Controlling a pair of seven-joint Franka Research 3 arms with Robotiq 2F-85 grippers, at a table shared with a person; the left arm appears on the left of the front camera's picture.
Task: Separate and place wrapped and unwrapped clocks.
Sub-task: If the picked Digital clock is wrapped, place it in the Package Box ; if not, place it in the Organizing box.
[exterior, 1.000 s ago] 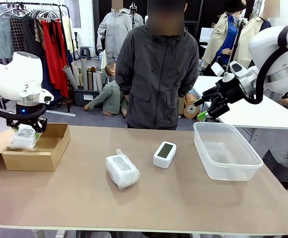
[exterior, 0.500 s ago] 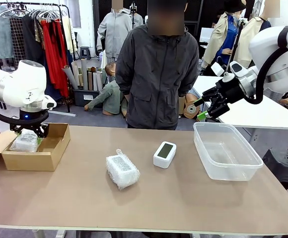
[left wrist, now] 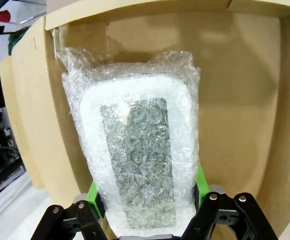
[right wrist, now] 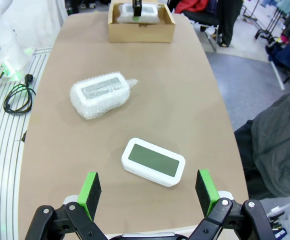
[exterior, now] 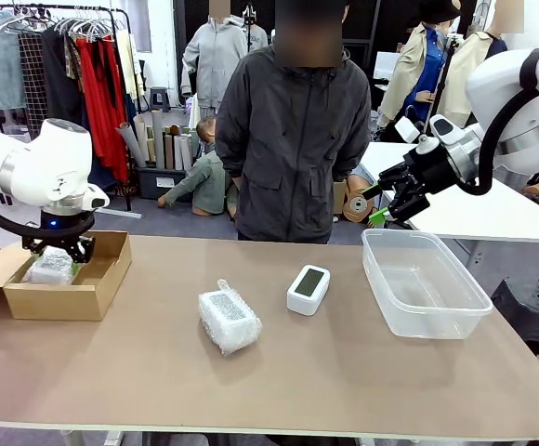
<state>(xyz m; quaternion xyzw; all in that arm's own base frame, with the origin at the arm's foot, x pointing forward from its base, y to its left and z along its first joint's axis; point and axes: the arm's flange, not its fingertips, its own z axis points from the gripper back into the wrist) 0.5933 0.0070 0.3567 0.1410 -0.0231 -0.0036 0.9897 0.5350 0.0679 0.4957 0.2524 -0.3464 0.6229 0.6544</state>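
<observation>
Left end effector [exterior: 60,249] clamps wrapped clock [left wrist: 137,145] inside cardboard box [exterior: 65,299] at left edge of bench [exterior: 325,372] (right end effector [right wrist: 148,186] gapes wide, empty).

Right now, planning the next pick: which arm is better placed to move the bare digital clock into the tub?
Probably right. The right gripper is open, free, near the clear plastic tub, facing the bare digital clock; the left gripper is shut on a bubble-wrapped clock in the cardboard box.
</observation>
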